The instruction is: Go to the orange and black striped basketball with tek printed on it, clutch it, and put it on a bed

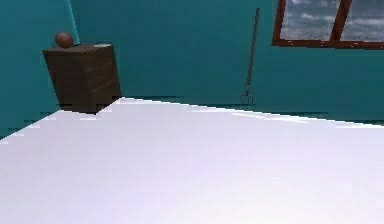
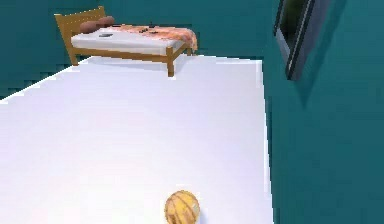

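An orange ball with faint darker stripes (image 2: pixel 182 207) lies on the white floor at the bottom of the arm side view, just left of the middle. A bed (image 2: pixel 125 42) with a wooden frame, white mattress, dark pillows and an orange blanket stands far off at that view's top left, against the teal wall. In the forward view a small brownish round thing (image 1: pixel 64 40) rests on top of a dark wooden dresser (image 1: pixel 86 78) at the left.
White floor (image 2: pixel 130 130) stretches between the ball and the bed. A dark framed panel (image 2: pixel 300 35) hangs on the teal wall at the arm side view's right. In the forward view a thin pole (image 1: pixel 251 60) leans on the far wall to the left of a window (image 1: pixel 330 22).
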You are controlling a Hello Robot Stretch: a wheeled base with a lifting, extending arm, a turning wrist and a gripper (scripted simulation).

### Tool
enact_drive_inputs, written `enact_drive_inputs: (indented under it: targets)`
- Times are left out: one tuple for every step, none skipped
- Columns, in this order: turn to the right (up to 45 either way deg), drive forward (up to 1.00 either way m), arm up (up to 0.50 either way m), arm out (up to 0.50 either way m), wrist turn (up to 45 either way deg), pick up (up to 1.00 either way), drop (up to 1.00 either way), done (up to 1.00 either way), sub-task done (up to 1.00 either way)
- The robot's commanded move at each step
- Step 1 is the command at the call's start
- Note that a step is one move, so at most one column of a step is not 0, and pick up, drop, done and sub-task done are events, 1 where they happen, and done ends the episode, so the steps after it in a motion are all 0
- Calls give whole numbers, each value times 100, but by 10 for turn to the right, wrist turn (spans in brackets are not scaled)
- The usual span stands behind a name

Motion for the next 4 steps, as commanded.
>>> enact_drive_inputs:
  targets:
    - [0,0,10,0,0,0,0,0,0]
    - [0,0,50,0,0,0,0,0,0]
    - [0,0,42,0,0,0,0,0,0]
    - [0,0,0,0,-450,0,0,0,0]
